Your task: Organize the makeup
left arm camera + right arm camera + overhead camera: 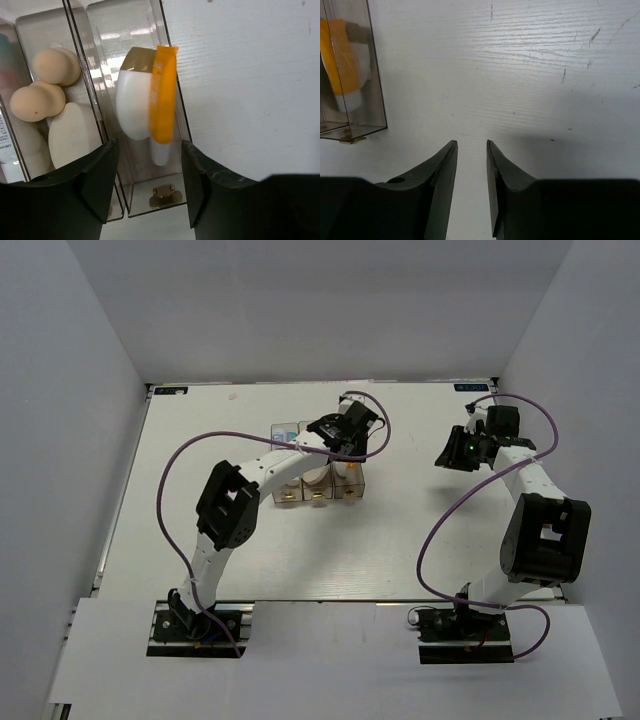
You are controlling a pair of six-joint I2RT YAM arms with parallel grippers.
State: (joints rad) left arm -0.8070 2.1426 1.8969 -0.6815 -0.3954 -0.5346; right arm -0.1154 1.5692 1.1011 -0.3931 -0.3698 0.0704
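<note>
White table (200,540) is carrying the clear three-compartment box (318,482) near its centre, and every piece of makeup I can find is sitting inside it. Left gripper (149,145) is hovering over the box's 3 o'clock compartment, jaws spread wide and holding nothing. Right gripper (471,142) is hanging over bare table at 3 o'clock from the box, fingers slightly parted and empty. In the left wrist view the round cream puff (72,135) is lying in the middle compartment, with the two beige sponges (55,65) stacking up at its 12 o'clock. White oval pad (134,105) is leaning in the end compartment, with the orange-white tube (162,100) touching its 3 o'clock side. White labelled tube (7,145) is peeking in at the 9 o'clock edge. Judging by this, sorting is looking finished, with only pulling the arms back remaining.
</note>
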